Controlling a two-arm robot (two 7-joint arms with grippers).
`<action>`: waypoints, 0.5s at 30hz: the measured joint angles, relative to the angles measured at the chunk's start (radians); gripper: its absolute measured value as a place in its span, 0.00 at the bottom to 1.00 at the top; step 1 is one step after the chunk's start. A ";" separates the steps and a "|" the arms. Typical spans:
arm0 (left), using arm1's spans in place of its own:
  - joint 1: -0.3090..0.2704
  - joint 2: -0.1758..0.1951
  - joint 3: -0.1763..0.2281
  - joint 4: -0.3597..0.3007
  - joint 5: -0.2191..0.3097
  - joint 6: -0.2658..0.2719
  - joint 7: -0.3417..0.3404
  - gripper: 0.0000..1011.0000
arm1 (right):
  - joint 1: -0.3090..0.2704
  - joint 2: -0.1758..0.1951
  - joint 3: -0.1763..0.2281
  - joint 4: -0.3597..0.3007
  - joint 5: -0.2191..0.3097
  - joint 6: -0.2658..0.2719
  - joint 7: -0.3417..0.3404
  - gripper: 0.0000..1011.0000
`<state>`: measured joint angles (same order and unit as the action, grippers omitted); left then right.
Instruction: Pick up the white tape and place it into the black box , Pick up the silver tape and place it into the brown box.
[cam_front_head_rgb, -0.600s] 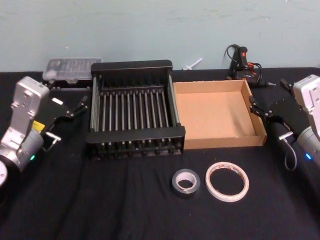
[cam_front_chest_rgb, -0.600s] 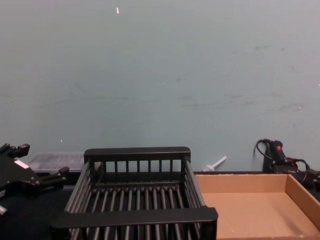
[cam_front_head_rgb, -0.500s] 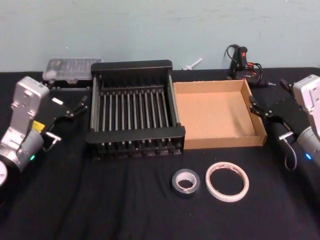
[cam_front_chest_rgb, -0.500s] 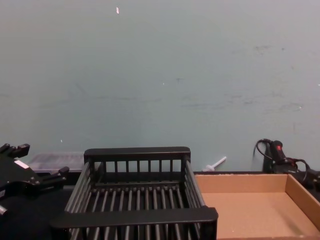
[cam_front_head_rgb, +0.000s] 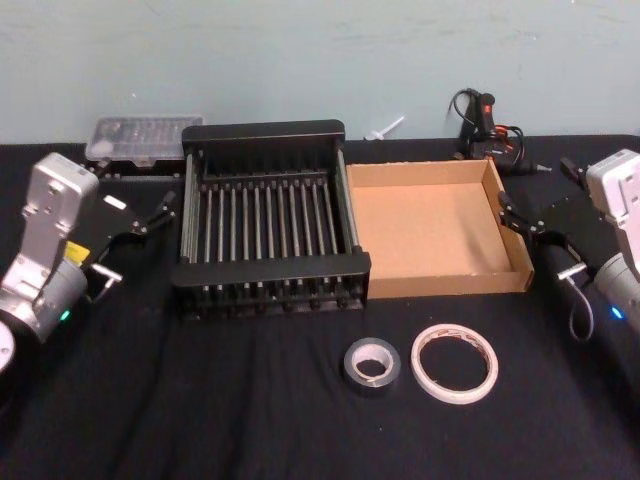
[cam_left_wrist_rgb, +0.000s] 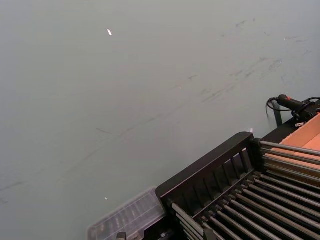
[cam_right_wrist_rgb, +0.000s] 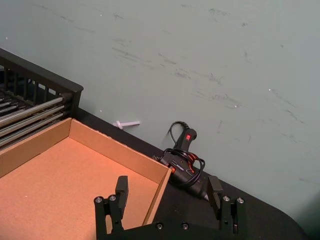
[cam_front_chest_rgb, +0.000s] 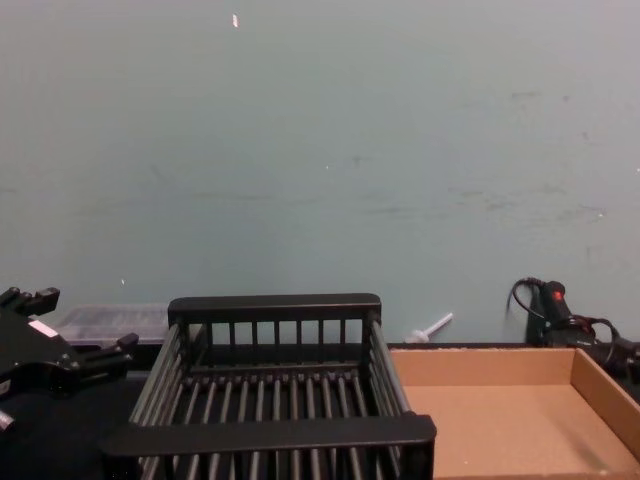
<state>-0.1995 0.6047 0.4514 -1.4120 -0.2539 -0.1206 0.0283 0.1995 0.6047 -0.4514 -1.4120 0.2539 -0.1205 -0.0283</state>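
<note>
black cloth-covered table (cam_front_head_rgb: 200, 420) spanning the whole scene, with both arms parked at its outer edges. black box (cam_front_head_rgb: 265, 290), slatted and empty, at centre-left toward the far side; brown box (cam_front_head_rgb: 430, 285), low and empty, touching it on the right. left gripper (cam_front_head_rgb: 135, 225) held above the cloth just left of the black box, fingers spread and empty; right gripper (cam_front_head_rgb: 515, 218) held at the right wall of the brown box, fingers spread wide and empty, as seen from the right wrist (cam_right_wrist_rgb: 169, 192). white tape (cam_front_head_rgb: 455, 362) lying flat on the near side of the table, in front of the brown box; silver tape (cam_front_head_rgb: 372, 364) flat just to its left, close beside it but apart. nothing picked yet, so first step judged to be the reach for the white tape. best done by bringing a gripper down from directly above, straddling only the thin wall of the ring with one finger inside the wide hole and one outside, on the arc farthest from the silver tape to avoid nudging it. thin, light ring likely to slide on cloth or tilt when pinched: firm closure low on the wall, then a straight lift before carrying left and far to the black box, released low over the slats.
</note>
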 joint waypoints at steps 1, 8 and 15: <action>0.000 0.000 0.000 0.000 0.000 0.000 0.000 0.99 | 0.000 0.000 0.000 0.000 0.000 0.000 0.000 0.99; 0.000 0.000 0.000 0.000 0.000 0.000 0.000 0.99 | 0.000 0.000 0.000 0.000 0.000 0.000 0.000 0.99; 0.000 0.000 0.000 0.000 0.000 0.000 0.000 0.99 | 0.000 0.000 0.000 0.000 0.000 0.000 0.000 0.99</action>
<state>-0.1995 0.6047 0.4514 -1.4119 -0.2539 -0.1206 0.0283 0.1995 0.6047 -0.4514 -1.4120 0.2539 -0.1205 -0.0282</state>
